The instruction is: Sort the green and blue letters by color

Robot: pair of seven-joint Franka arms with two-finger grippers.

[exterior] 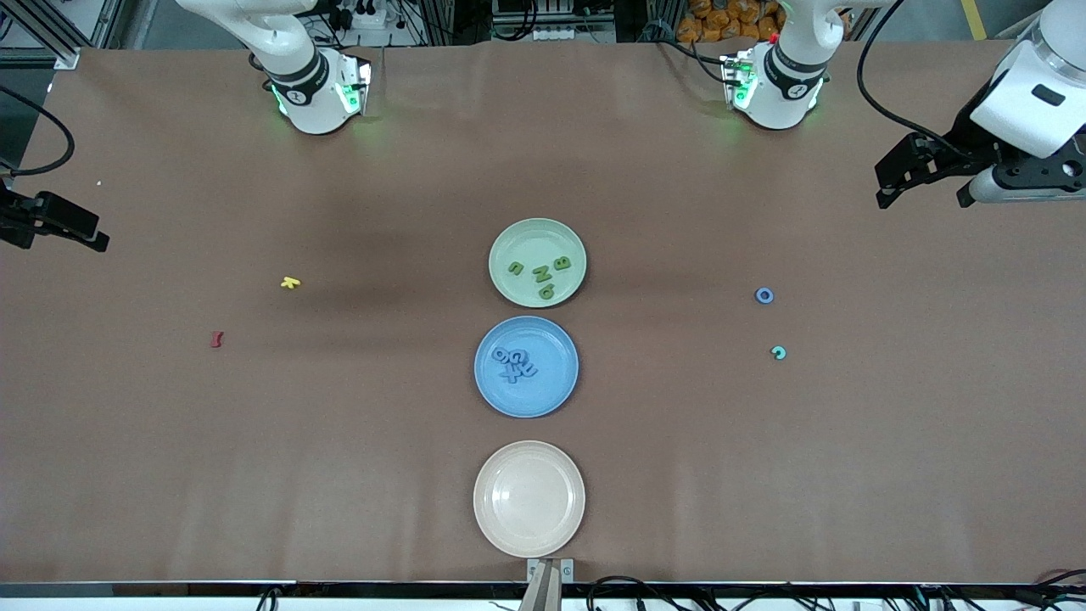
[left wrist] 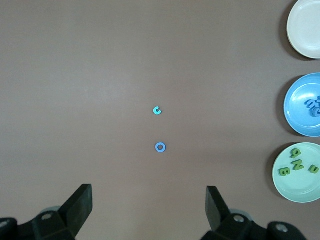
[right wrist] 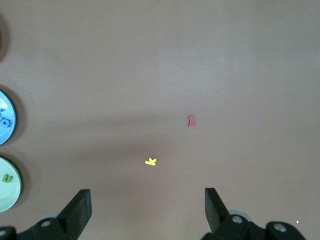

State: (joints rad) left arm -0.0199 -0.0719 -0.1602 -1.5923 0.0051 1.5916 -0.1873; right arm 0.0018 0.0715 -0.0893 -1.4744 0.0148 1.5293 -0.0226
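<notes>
Now the green letters (exterior: 540,273) lie in the green plate (exterior: 509,242) and some of the blue letters (exterior: 513,364) in the blue plate (exterior: 551,395) at its 6 o'clock; left end effector (left wrist: 150,212) and right end effector (right wrist: 148,214) both hang spread, empty, over opposite ends of the surface (exterior: 764,475), equally distant.
</notes>
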